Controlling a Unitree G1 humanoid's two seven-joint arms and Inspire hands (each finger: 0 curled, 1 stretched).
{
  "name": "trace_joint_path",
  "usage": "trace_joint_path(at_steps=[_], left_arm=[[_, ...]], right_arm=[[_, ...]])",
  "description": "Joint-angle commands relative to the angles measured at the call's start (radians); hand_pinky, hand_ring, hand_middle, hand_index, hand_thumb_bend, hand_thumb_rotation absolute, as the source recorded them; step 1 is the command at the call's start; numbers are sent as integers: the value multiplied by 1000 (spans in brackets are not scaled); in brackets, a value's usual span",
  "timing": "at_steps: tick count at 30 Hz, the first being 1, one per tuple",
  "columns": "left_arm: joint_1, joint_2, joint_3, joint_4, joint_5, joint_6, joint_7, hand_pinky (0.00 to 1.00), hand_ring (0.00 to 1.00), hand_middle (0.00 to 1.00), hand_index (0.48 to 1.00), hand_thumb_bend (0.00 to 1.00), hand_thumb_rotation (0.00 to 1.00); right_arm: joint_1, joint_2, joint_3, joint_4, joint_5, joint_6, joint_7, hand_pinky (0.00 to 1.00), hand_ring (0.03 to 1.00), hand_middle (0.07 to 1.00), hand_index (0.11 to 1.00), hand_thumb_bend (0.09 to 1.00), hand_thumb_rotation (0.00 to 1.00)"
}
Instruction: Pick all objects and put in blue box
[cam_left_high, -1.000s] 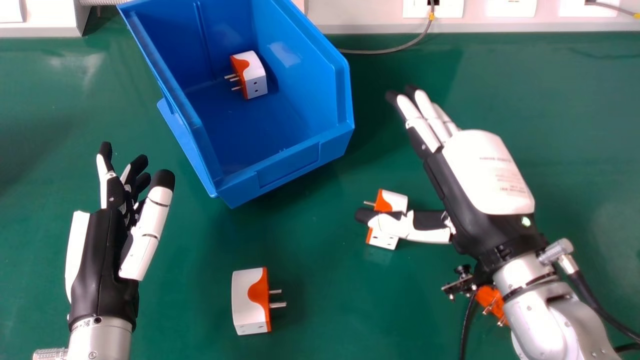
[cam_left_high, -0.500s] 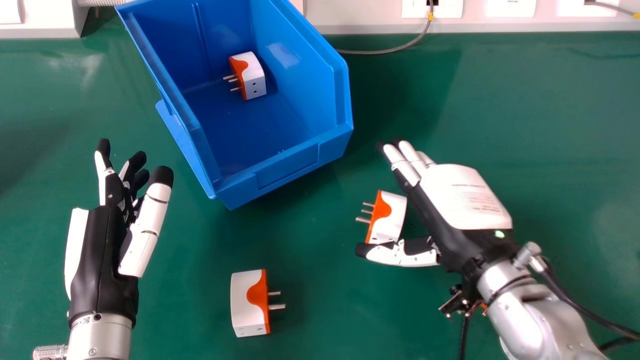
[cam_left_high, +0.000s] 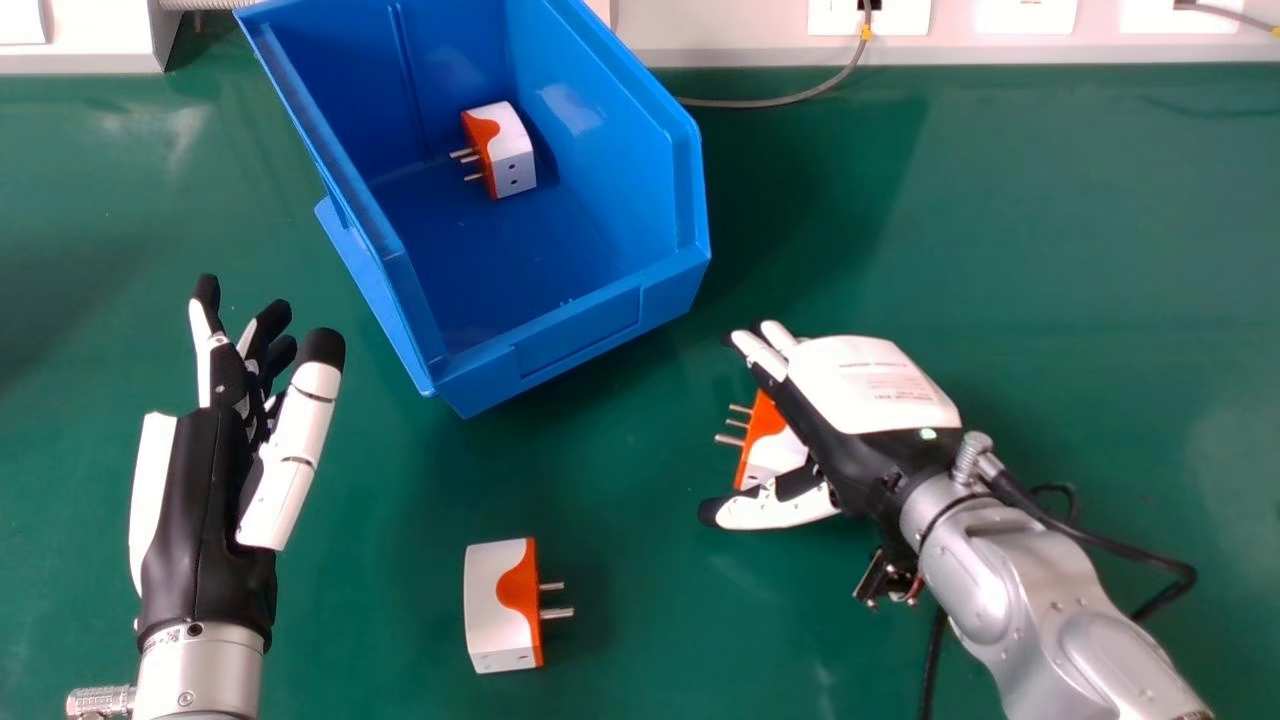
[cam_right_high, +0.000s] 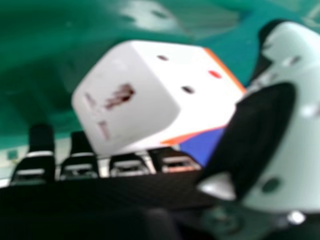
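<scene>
While one plug adapter (cam_left_high: 512, 150) sits inside the blue box (cam_left_high: 585, 325), the robot's right hand (cam_left_high: 865, 385) poses unclenched over a second adapter (cam_left_high: 775, 455) on the green table (cam_left_high: 1050, 230), at four o'clock from the box, its thumb on the adapter's six o'clock side. A third adapter (cam_left_high: 498, 605) lies at the box's six o'clock, prongs toward three, and the left hand (cam_left_high: 205, 520), fingers loosely extended, hangs at seven.

Bench (cam_left_high: 1050, 220): green. Box (cam_left_high: 580, 345): plain blue. Boxed adapter (cam_left_high: 512, 145): white, with orange wave-edged panel. Loose adapter (cam_left_high: 492, 605): same two-colour pattern. Adapter at the right hand: white and orange, seemingly one red spot among dark ones. Left hand (cam_left_high: 200, 520), right hand (cam_left_high: 865, 385): black and white.
</scene>
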Motion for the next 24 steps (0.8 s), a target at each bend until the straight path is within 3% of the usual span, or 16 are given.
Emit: trace_joint_path(at_steps=[1,11,24], left_arm=[[1,3,5,-19,-6,-6,1,882,944,952,964,551,805],[13,6,7,-40,-1,-1,0,873,941,950,964,564,810],[12,17,19,-37,-6,1,-4,867,939,946,963,575,814]], right_arm=[[-39,-13,8,11,-2,-3,14,868,933,976,942,458,510],[-78,-65,16,32,16,-58,75,871,934,975,939,456,509],[-110,-115,14,41,20,-87,137,883,945,984,943,449,502]])
